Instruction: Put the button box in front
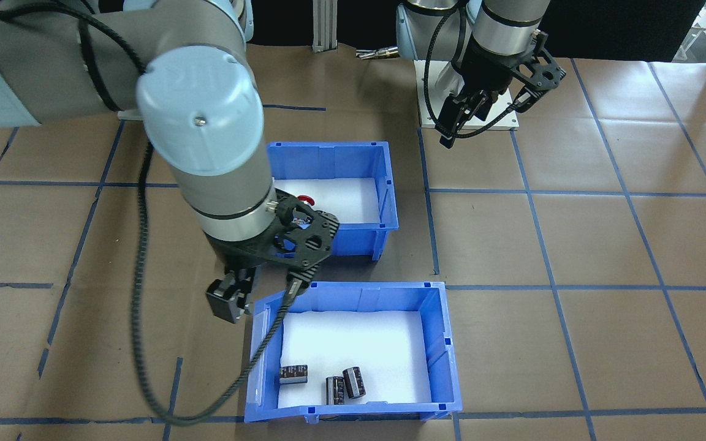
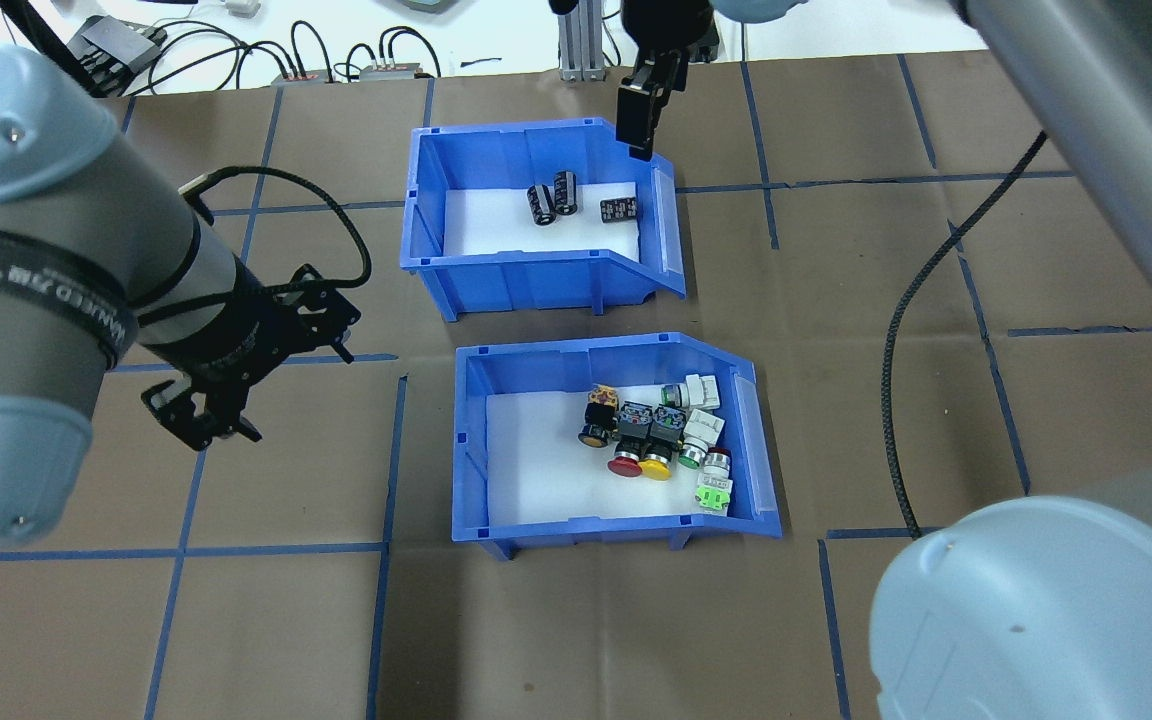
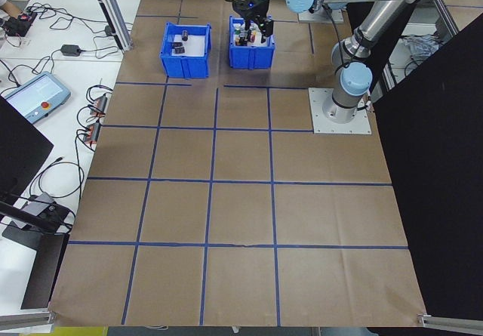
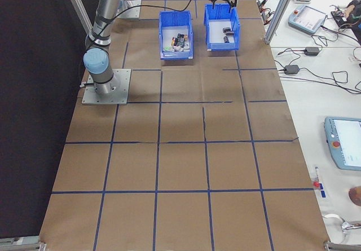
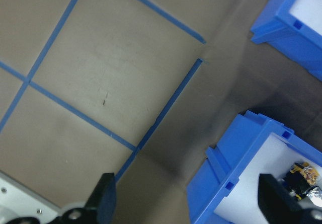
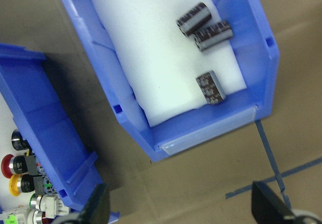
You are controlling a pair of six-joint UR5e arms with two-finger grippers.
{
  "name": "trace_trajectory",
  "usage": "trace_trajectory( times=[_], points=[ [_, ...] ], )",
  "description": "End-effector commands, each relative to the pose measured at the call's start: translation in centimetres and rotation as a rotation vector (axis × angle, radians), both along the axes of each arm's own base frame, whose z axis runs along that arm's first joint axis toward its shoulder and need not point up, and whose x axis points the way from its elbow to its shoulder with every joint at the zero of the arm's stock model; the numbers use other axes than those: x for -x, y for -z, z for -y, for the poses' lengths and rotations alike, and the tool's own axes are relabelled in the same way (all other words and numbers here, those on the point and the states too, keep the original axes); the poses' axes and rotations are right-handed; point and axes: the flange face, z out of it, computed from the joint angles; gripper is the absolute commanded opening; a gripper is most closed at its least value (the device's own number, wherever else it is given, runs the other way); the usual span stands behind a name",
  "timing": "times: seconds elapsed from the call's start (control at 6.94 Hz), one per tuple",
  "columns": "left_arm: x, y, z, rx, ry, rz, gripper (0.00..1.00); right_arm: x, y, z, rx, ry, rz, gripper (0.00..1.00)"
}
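Two blue bins sit on the brown-papered counter [image 2: 936,300], one behind the other as seen from the robot's side. The button box [image 2: 496,440] is the nearer one to the robot; the other bin [image 2: 526,270] lies just beyond it with a narrow strip of counter between them, so the button box is not the far one. Each bin has a white floor and one sloped-cut side.

Inside the button box lies a cluster of push-button switches [image 2: 661,435], gathered toward the sloped side; roughly eight can be made out, with red, yellow, green, white and black parts, though the exact count is hard to tell because they are packed together. The other bin holds three black cylinders [image 2: 553,197]: two touching side by side, and a third a little apart from them.

Both arms are off the bins. The left gripper [image 2: 204,425] hangs over bare counter well to the left of the button box, its fingers spread apart and holding nothing. The right gripper [image 2: 641,115] hovers at the far right corner of the other bin, just outside its wall above the sloped side; its fingers stand apart and hold nothing.
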Motion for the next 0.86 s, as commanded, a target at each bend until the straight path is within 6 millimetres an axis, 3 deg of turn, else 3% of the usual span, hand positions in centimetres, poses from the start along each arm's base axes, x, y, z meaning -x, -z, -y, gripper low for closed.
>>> trace_trajectory(
  times=[0.0,0.29,0.72],
  points=[
    [1.1,3.7,-7.4,-0.039,-0.423,-0.124,0.98,-6.9,3.6,-2.3,-0.039,-0.138,-0.014,1.0],
    [2.9,5.8,-9.7,-0.095,-0.566,-0.119,0.97,-10.7,6.1,-4.2,-0.066,-0.221,-0.026,1.0],
    [8.6,8.8,-9.6,-0.128,-0.602,-0.094,0.98,-13.8,11.3,-4.1,-0.035,-0.315,-0.055,1.0]
  ],
)
